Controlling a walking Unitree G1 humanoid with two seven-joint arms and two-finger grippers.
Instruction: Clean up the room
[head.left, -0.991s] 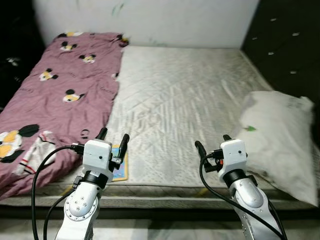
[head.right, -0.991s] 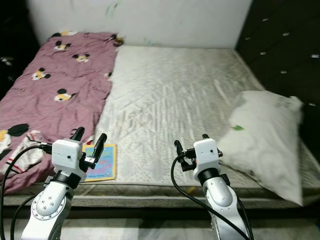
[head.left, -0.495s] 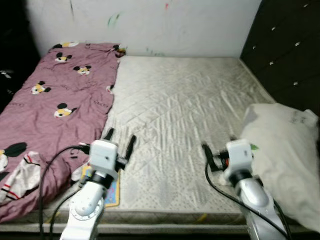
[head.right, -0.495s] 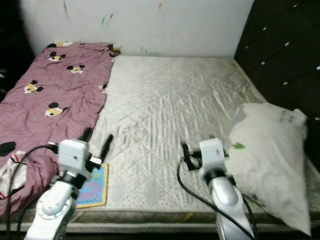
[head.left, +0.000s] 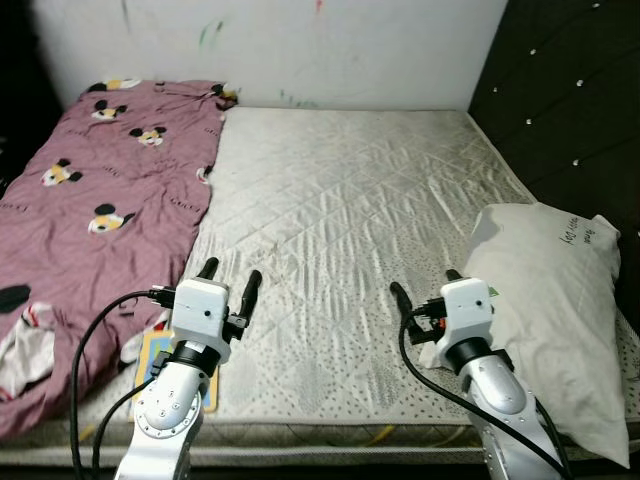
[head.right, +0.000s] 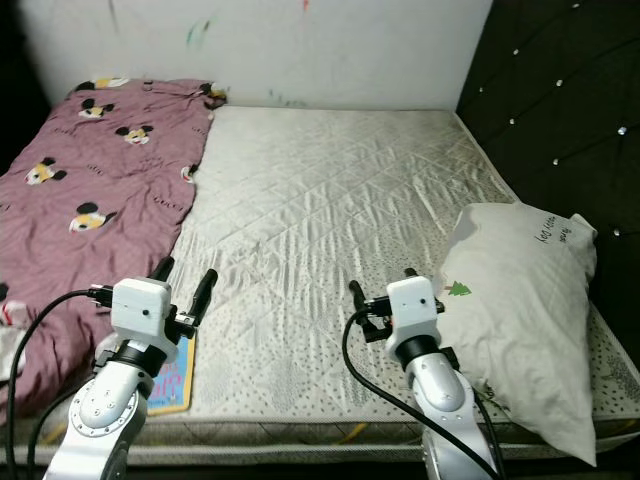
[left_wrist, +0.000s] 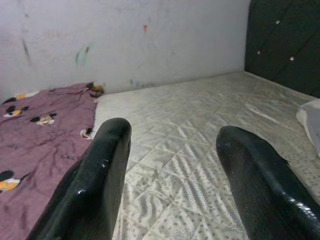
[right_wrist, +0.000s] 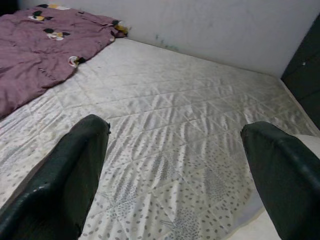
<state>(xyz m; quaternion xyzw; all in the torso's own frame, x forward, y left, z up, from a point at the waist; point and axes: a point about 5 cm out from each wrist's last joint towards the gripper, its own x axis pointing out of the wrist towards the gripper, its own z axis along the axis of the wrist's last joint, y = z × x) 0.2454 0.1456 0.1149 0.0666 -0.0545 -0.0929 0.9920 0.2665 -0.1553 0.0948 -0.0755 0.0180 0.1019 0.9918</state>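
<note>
A mauve cartoon-mouse blanket (head.left: 90, 190) lies rumpled over the left side of the quilted cream mattress (head.left: 340, 190). A white pillow (head.left: 550, 300) rests at the mattress's right edge, by the near corner. A colourful picture book (head.left: 146, 352) lies flat at the near left edge, partly hidden behind my left arm. My left gripper (head.left: 230, 274) hovers open above the mattress just right of the book, holding nothing. My right gripper (head.left: 422, 282) is open too, just left of the pillow. Through the wrist views, each pair of black fingers (left_wrist: 95, 190) (right_wrist: 70, 170) frames bare mattress.
A black tufted headboard panel (head.left: 560, 100) rises along the right side. A white wall (head.left: 280, 45) with small paint marks closes the far end. A white and red garment (head.left: 22, 345) lies on the blanket's near left corner.
The whole picture has shifted, so the camera has moved; more of the mattress and the headboard panel shows now. Both grippers keep the same open pose in front of me.
</note>
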